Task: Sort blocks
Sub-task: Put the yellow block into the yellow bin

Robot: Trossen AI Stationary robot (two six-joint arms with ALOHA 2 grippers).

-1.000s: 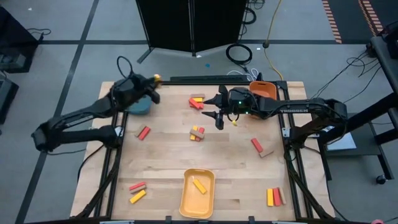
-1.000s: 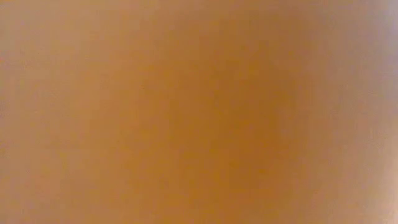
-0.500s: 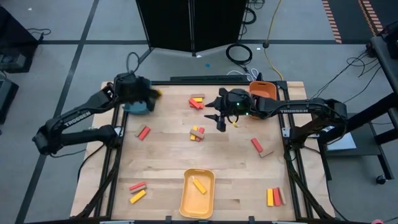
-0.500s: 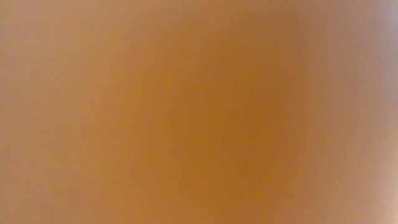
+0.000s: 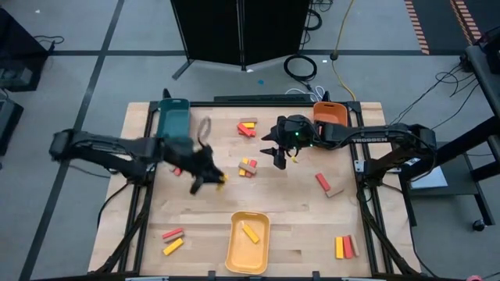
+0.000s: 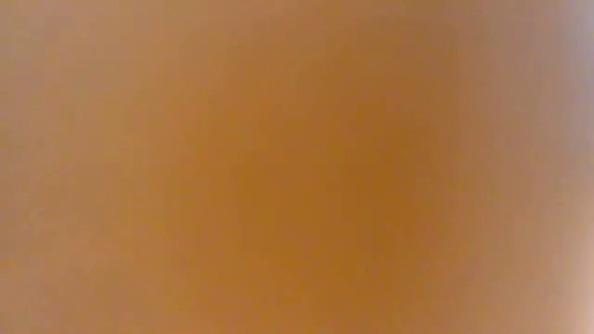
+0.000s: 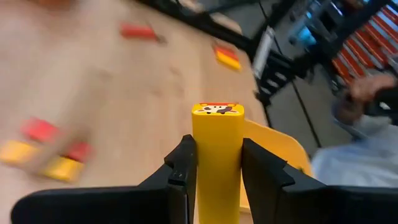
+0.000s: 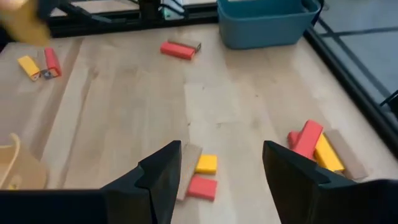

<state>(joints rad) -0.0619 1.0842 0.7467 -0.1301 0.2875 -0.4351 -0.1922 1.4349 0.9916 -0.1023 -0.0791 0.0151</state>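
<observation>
My left gripper (image 5: 209, 178) is over the middle left of the table, shut on a yellow block (image 7: 217, 149). The yellow tray (image 5: 248, 242) with one yellow block (image 5: 251, 232) stands at the near edge, the teal tray (image 5: 173, 117) at the far left, and the orange tray (image 5: 330, 113) at the far right. My right gripper (image 5: 275, 152) is open and empty, above and just right of a small pile of tan, yellow and red blocks (image 8: 202, 174), which lies flat on the table. The low view shows only an orange blur. My left gripper pinches the yellow block by its two long sides (image 7: 217, 171) between its two fingers (image 7: 183, 165). The block lies along the fingers and its free end (image 7: 217, 110) sticks out past the fingertips. It is lifted clear of the table.
More blocks lie scattered: red and tan ones at the far middle (image 5: 248, 127), red and tan at the right (image 5: 324, 183), red and yellow at the near right (image 5: 344, 247) and near left (image 5: 173, 240). A person (image 7: 373, 124) is beyond the table's near edge.
My left gripper has swung quickly from over the teal tray at the far left toward the near edge and the table's middle, carrying the yellow block. The teal tray now shows uncovered. My right gripper has stayed nearly where it was.
</observation>
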